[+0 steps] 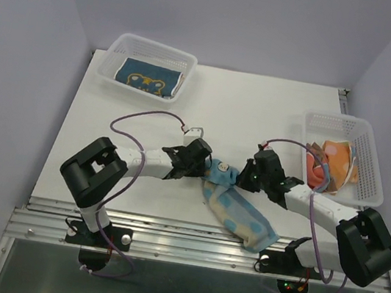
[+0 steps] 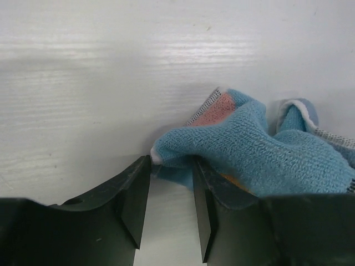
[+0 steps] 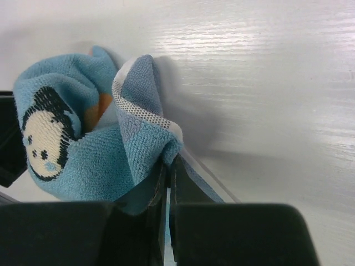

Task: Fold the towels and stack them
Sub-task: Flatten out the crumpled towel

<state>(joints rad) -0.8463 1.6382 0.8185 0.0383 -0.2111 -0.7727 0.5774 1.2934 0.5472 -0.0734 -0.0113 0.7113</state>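
Note:
A light blue towel with dots lies crumpled between my two grippers at the table's near middle and trails toward the front edge. In the left wrist view the towel has a corner at my left gripper, whose jaws stand apart, with cloth draped over the right finger. My left gripper is just left of the towel. My right gripper is shut on a fold of the towel, which shows a cartoon face. It sits just right of the towel.
A white mesh basket at the back left holds a folded navy-and-yellow towel. A second white basket at the right holds orange and brown-red towels. An aluminium rail runs along the front edge.

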